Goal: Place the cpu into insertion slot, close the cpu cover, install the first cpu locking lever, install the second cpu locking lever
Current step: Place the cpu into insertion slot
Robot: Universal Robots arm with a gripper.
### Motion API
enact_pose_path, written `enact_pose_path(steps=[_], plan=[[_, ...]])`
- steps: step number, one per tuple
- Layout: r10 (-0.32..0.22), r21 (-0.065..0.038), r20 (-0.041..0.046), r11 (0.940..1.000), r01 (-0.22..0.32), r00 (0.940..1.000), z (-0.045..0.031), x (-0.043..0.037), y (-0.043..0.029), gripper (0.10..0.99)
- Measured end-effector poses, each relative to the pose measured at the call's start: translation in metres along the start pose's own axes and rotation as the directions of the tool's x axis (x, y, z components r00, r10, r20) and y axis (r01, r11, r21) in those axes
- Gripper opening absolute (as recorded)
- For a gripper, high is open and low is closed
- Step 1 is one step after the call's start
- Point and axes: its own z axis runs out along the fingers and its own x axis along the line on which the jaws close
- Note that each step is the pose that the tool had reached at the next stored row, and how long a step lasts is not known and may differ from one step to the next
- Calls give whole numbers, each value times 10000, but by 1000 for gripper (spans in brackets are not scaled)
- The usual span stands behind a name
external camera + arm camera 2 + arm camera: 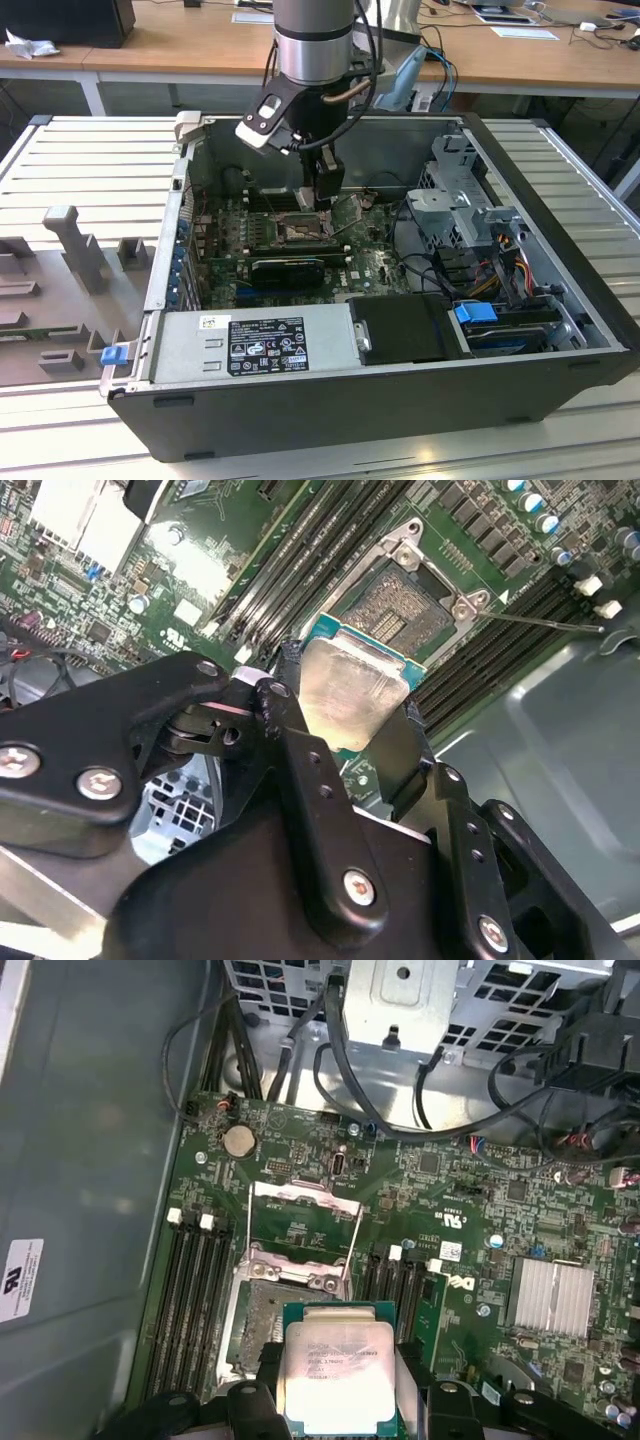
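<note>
The arm point(313, 40) reached straight down from above into the open case point(560, 300), its wrist upright over the middle of the board point(375, 262) in the exterior view. The gripper point(325, 200) hung low inside, just above the board and towards the case's far wall.

In both wrist views the black fingers point(290, 720) were clamped on two opposite edges of the cpu point(350, 695). They held it flat with its pale metal face turned up to the cameras. In the first wrist view the cpu point(335, 1375) sat between the fingers point(255, 1400), raised off the board point(470, 1210).

The slot point(275, 1325) lay bare, its dark centre exposed, with nothing seated in it. The cpu hovered just beside it, overlapping one edge of the grey rim, apart from the contacts. In the second wrist view the slot point(405, 600) showed past the cpu's far edge.

The cover point(300, 1195) stood swung open on the right of the slot in the exterior view. A thin lever point(540, 620) ran out from one corner of the slot, unlatched. Memory slots point(190, 1280) flanked it on both sides.
</note>
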Motion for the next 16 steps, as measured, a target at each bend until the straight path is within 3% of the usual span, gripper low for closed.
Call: enact_pose_path(steps=[4,11,16], plan=[[103,13,5,9999,-103,9999,92,1,-7,525],[1195,-9,101,9928,-1195,9928,269,-2,-23,525],[1313,-9,162,9913,-1313,9912,353,14,-27,525]])
